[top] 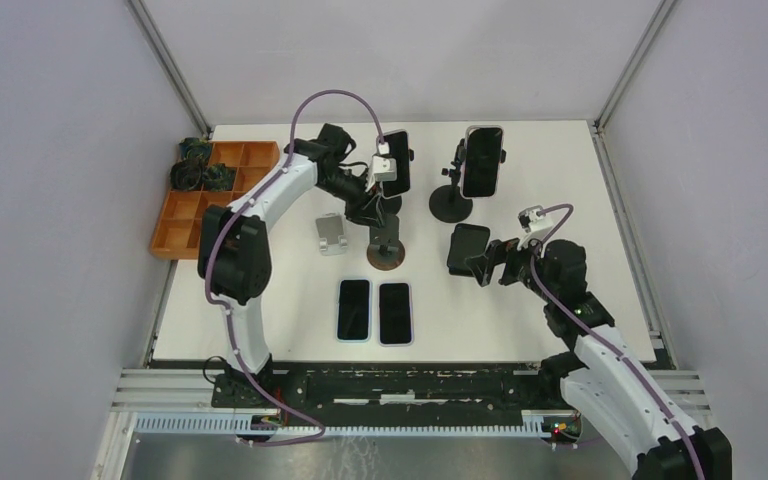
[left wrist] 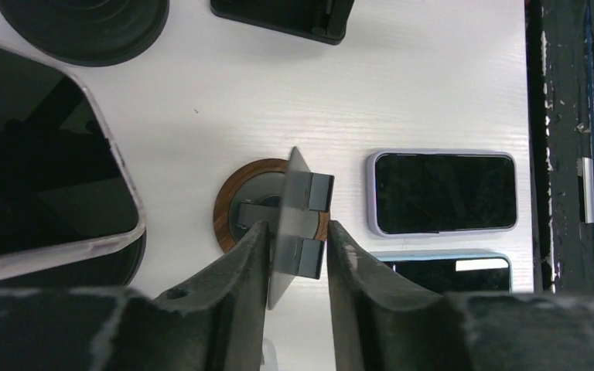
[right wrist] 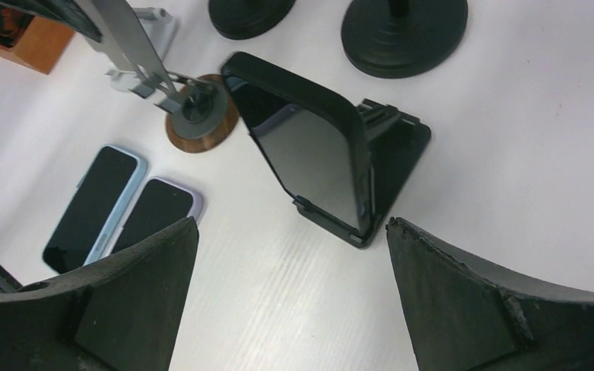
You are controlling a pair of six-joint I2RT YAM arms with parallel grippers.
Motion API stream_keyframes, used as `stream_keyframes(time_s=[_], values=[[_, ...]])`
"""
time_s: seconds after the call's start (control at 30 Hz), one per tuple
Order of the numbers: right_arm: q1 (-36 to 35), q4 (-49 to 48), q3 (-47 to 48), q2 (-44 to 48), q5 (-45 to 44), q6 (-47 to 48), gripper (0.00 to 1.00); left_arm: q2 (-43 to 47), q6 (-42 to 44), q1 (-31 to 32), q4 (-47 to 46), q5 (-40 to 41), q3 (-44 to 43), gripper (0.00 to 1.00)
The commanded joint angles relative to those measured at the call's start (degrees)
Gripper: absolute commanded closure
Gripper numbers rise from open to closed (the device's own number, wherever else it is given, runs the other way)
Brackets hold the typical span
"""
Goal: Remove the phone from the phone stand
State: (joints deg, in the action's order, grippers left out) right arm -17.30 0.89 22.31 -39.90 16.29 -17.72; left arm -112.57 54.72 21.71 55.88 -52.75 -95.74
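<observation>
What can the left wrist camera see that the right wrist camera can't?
Only the left wrist camera sees a big silver-edged phone close up, and the dark rail along one side. Only the right wrist camera sees a black phone leaning on a black stand, and an orange tray. Both see the wooden-base stand and the two flat phones lying side by side.
</observation>
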Motion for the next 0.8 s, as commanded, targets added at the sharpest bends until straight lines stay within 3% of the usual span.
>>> stream_keyframes(time_s=[0.0,0.07,0.1,0.13,0.37,0.57,0.67,0.77], values=[[3.8,-5.4,-1.8,-3.0,2.7,1.4,0.02,1.8,1.2,-0.8,-0.5,-3.2,-2.3,0.53],[5.8,-7.9,-2.5,-5.2,5.4,1.8,0.02,4.5,1.2,-0.8,-0.5,-2.2,-1.1,0.33],[6.5,-9.1,-2.6,-6.3,6.6,2.1,0.02,5.7,0.8,-0.8,-0.6,-1.9,-0.5,0.14],[6.8,-10.0,-2.6,-7.6,7.5,2.5,0.02,7.3,0.5,-0.9,-0.4,-1.8,0.0,0.02],[7.8,-19.7,-1.2,-18.5,12.9,4.0,0.03,19.6,-0.1,-1.0,5.2,-1.4,1.8,0.00],[7.9,-27.1,-1.0,-30.3,15.5,2.6,0.09,30.1,-3.7,-1.1,9.2,7.0,-1.2,0.00],[7.9,-31.7,-1.0,-35.1,16.4,1.9,0.11,38.6,-10.8,-1.1,1.0,13.1,1.3,0.00],[7.8,-37.0,-0.8,-38.8,18.6,0.5,0.14,47.2,-25.4,-1.0,-10.6,22.1,7.1,0.00]])
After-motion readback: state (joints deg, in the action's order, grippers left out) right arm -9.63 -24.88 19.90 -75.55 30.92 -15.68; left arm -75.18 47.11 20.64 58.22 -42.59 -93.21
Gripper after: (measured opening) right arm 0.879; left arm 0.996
